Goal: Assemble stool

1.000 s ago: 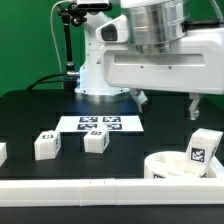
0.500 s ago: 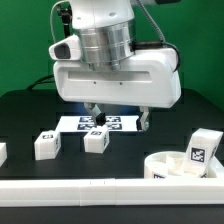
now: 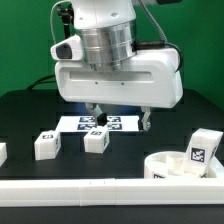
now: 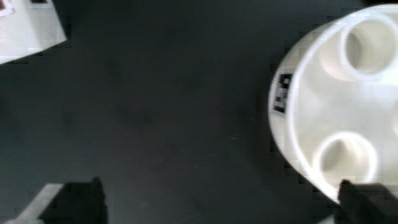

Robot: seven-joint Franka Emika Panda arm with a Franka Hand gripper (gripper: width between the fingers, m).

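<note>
The round white seat disc point(image 3: 165, 163) lies at the front on the exterior view's right, and also shows in the wrist view point(image 4: 347, 95) with round sockets in its face. One leg block point(image 3: 203, 147) stands in it. Two more leg blocks point(image 3: 45, 145) point(image 3: 96, 141) stand in front of the marker board point(image 3: 100, 124). Another block point(image 3: 2, 152) is cut off at the left edge. My gripper point(image 3: 118, 119) hangs open and empty above the table's middle, left of the seat. In the wrist view my gripper point(image 4: 221, 205) has dark table between its fingertips point(image 4: 80, 200).
A long white rail point(image 3: 100, 190) runs along the front edge. The robot base and a black stand point(image 3: 66, 45) are at the back. A white piece point(image 4: 25, 35) shows at the corner of the wrist view; I cannot tell which part it is.
The hand swung from the exterior view's right to the middle and came lower. Over the last half second it has stayed still. The parts have not moved.
</note>
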